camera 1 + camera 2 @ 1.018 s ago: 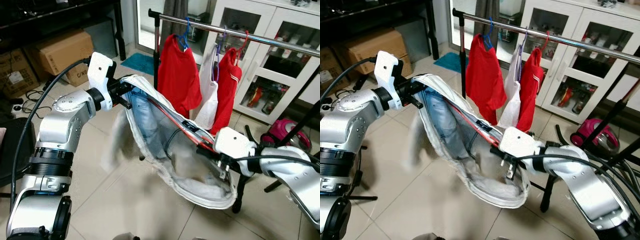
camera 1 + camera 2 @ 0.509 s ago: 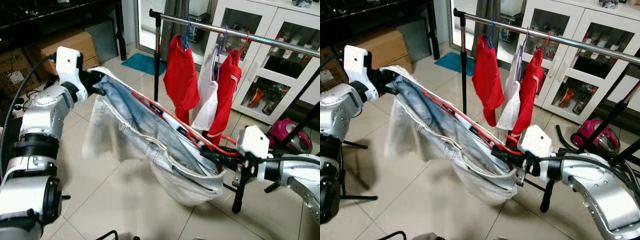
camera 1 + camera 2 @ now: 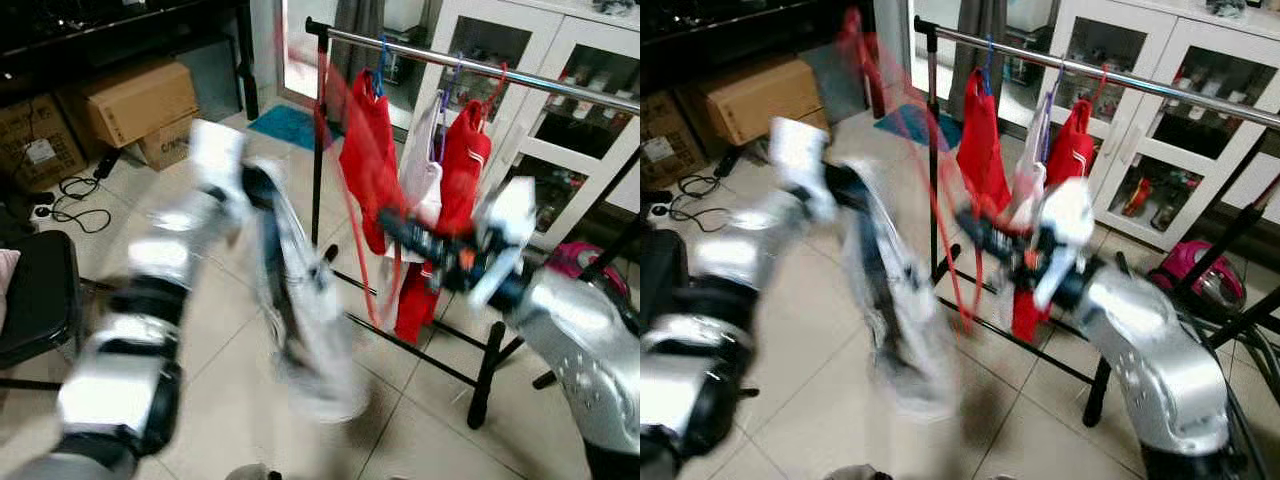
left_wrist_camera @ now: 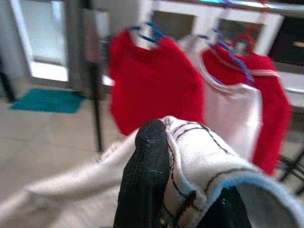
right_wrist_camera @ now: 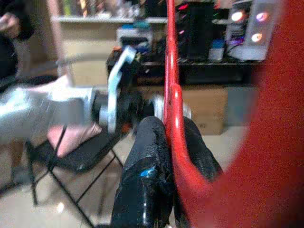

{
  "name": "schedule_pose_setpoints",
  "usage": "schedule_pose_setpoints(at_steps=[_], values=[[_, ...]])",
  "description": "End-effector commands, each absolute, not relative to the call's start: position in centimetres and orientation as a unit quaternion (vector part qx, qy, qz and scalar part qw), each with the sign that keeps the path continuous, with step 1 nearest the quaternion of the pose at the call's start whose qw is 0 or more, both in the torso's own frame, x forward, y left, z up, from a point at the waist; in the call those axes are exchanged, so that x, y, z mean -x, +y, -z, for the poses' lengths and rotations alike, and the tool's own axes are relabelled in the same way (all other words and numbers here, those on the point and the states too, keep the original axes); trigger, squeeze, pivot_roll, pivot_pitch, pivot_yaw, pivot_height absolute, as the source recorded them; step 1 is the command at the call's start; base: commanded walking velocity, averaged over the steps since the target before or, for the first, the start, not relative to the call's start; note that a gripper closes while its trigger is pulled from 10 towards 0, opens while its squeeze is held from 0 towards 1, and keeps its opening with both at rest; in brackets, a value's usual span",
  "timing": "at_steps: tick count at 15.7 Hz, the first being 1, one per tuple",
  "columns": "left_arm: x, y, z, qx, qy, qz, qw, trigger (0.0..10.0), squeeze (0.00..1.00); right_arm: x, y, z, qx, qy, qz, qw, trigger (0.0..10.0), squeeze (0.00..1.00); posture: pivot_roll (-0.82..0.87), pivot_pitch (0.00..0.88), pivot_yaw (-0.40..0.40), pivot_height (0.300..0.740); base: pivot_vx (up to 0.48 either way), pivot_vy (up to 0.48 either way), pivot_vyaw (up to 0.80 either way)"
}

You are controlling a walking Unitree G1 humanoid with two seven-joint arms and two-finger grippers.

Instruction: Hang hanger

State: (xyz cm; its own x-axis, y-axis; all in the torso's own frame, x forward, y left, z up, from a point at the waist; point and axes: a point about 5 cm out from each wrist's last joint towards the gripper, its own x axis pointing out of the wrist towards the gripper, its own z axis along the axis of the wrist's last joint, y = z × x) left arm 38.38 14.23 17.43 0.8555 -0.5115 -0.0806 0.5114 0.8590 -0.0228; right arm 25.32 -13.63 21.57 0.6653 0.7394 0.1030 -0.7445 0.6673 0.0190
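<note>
— Pinching what, the right gripper (image 5: 166,156)?
— A red hanger (image 5: 172,90) is clamped, at two o'clock near the rail (image 3: 480,68).
— And the left gripper (image 4: 183,190)?
— White-trimmed denim (image 4: 199,156) is gripped, blurred at nine o'clock of the hanger.

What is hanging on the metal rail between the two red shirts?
A white garment on a purple hanger hangs on the metal rail between the two red shirts, seen in both eye views and the left wrist view.

Both my arms are raised and blurred; left tool (image 4: 183,190) is pinched closed, right tool (image 5: 171,156) clamped closed too.
</note>
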Motion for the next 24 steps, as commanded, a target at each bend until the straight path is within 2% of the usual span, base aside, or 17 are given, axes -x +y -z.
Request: schedule_pose_setpoints(at_steps=[1, 3, 4, 5, 6, 7, 8, 10, 13, 15, 17, 18, 21, 24], values=[[-37.7, 12.9, -18.8, -0.023, -0.001, 0.292, 0.956, 0.0, 0.0, -26.0, -14.9, -21.8, -0.032, -0.037, -0.345, 0.937, 0.0, 0.0, -0.09, 0.0, 0.03, 0.74, 0.0, 0.0, 0.0], [-35.9, 12.5, -17.9, -0.031, -0.002, 0.298, 0.954, 0.0, 0.0, -26.5, -17.0, -20.5, 0.022, 0.011, -0.251, 0.968, 0.0, 0.0, -0.09, 0.0, 0.032, 0.74, 0.0, 0.0, 0.0], [-34.7, 13.3, -17.3, -0.033, 0.007, 0.278, 0.96, 0.0, 0.0, -26.5, -19.0, -18.6, 0.053, 0.056, -0.167, 0.983, 9.6, 0.0, -0.09, 0.0, 0.028, 0.74, 0.0, 0.0, 0.0], [-33.7, 13.8, -16.5, -0.041, 0.014, 0.267, 0.963, 0.0, 0.0, -26.0, -19.5, -17.0, 0.067, 0.087, -0.161, 0.981, 10.0, 0.0, -0.08, 0.0, 0.023, 0.74, 0.0, 0.0, 0.0], [-32.2, 14.1, -14.8, -0.039, 0.032, 0.258, 0.965, 0.5, 0.0, -25.0, -19.4, -14.9, 0.08, 0.11, -0.146, 0.98, 10.0, 0.0, -0.08, 0.0, 0.025, 0.74, 0.0, 0.0, 0.0], [-31.3, 14.2, -13.5, -0.041, 0.043, 0.253, 0.966, 4.1, 0.0, -24.5, -19.4, -13.7, 0.078, 0.122, -0.122, 0.982, 10.0, 0.0, -0.08, 0.0, 0.027, 0.74, 0.0, 0.0, -0.78], [-30.3, 14.5, -13.0, -0.047, 0.047, 0.224, 0.972, 10.0, 0.0, -23.9, -19.0, -13.3, 0.067, 0.118, -0.111, 0.984, 10.0, 0.0, -0.08, 0.0, 0.027, 0.74, 0.0, 0.0, -0.8], [-30.6, 15.4, -13.2, -0.096, 0.046, 0.156, 0.982, 10.0, 0.0, -23.5, -18.3, -13.4, 0.038, 0.116, -0.115, 0.986, 10.0, 0.0, -0.08, 0.0, 0.041, 0.74, 0.0, 0.0, -0.8], [-30.5, 14.4, -14.1, -0.128, 0.003, 0.151, 0.98, 10.0, 0.0, -23.9, -18.6, -15.0, 0.056, 0.052, -0.053, 0.996, 10.0, 0.0, -0.09, 0.0, 0.054, 0.74, 0.0, 0.0, -0.8], [-30.8, 13.4, -14.8, -0.111, -0.015, 0.155, 0.981, 10.0, 0.0, -24.3, -17.9, -16.4, 0.033, 0.034, -0.063, 0.997, 10.0, 0.0, -0.1, 0.0, 0.056, 0.74, 0.0, 0.0, -0.79], [-30.7, 13.1, -14.9, -0.102, -0.019, 0.151, 0.983, 10.0, 0.0, -24.4, -17.5, -16.0, 0.057, 0.043, -0.056, 0.996, 10.0, 0.0, -0.1, 0.0, 0.053, 0.74, 0.0, 0.0, -0.79], [-30.6, 12.9, -15.3, -0.102, -0.027, 0.156, 0.982, 10.0, 0.0, -25.1, -17.0, -17.8, 0.045, 0.012, -0.068, 0.997, 10.0, 0.0, -0.09, 0.0, 0.049, 0.74, 0.0, 0.0, -0.79], [-30.9, 13.2, -15.4, -0.102, -0.027, 0.144, 0.984, 10.0, 0.0, -25.8, -16.9, -20.2, 0.044, -0.023, -0.078, 0.996, 10.0, 0.0, -0.09, 0.0, 0.05, 0.74, 0.0, 0.0, -0.79], [-31.3, 13.3, -16.2, -0.101, -0.04, 0.14, 0.984, 10.0, 0.0, -26.2, -17.4, -21.6, 0.031, -0.041, -0.053, 0.997, 10.0, 0.0, -0.1, 0.0, 0.052, 0.74, 0.0, 0.0, -0.79]])
